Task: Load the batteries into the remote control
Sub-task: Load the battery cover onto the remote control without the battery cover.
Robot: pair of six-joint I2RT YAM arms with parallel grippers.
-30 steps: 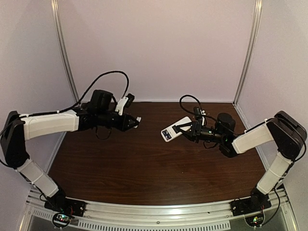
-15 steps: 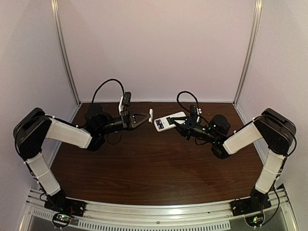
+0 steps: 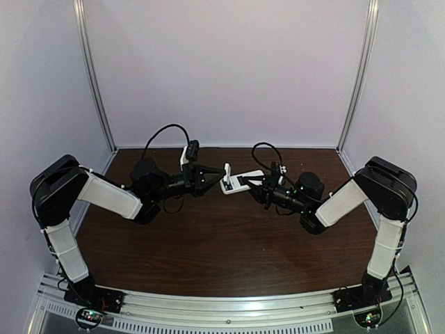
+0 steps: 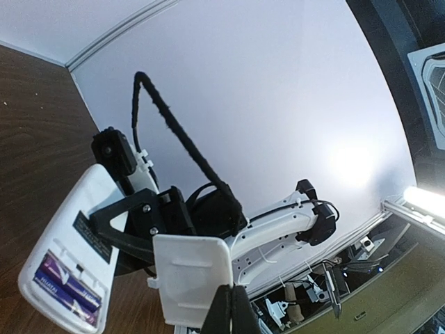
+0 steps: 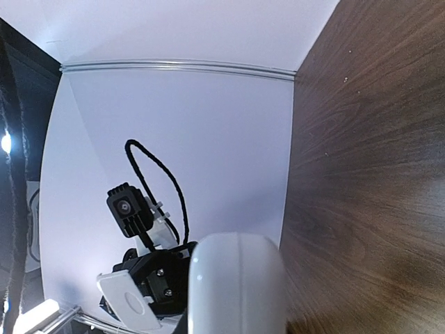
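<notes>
Centre of top view, above dark brown wooden table (image 3: 208,243): small flat white rectangular plastic remote control (image 3: 238,182) is clamped in right gripper (image 3: 254,185). Two slim purple-blue cylindrical batteries (image 4: 66,282) are seen lying in its recess, lower left of left wrist view. Smaller loose white flat plastic piece (image 3: 227,169) is pinched in closed left gripper (image 3: 220,171), just left of the remote control

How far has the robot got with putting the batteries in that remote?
Done: both purple batteries already lie in the open recess of the remote control. In hand: the right gripper holds the remote control in the air, while the left gripper pinches the loose white cover close beside it. Left: the cover is not on yet, so closing the compartment looks like the remaining step.
</notes>
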